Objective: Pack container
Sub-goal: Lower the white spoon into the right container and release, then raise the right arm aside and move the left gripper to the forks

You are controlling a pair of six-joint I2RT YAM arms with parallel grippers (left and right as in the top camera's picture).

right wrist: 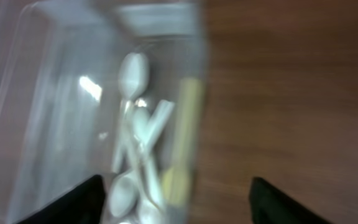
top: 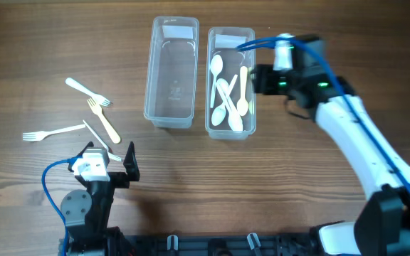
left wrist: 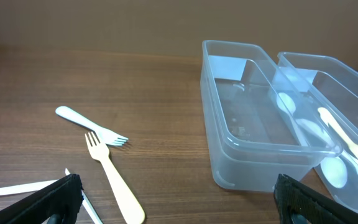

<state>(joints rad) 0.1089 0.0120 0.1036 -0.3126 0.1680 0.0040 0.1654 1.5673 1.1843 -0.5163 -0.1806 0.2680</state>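
Two clear plastic containers stand side by side at the back. The left container (top: 171, 71) (left wrist: 253, 137) holds nothing. The right container (top: 230, 85) (right wrist: 73, 112) holds several white spoons (top: 223, 92) (right wrist: 132, 74) and a cream spoon (top: 243, 89) (right wrist: 185, 137). My right gripper (top: 257, 80) (right wrist: 176, 202) hangs open over that container's right wall, with nothing between its fingers; its view is blurred. My left gripper (top: 112, 167) (left wrist: 179, 205) is open at the front left. A cream fork (top: 103, 121) (left wrist: 114, 177) lies just ahead of it.
More cutlery lies on the wooden table at the left: a white fork (top: 87, 89) (left wrist: 92, 126) farther back, another white fork (top: 52, 132) toward the left edge, and a thin white utensil (top: 98, 139) beside the left gripper.
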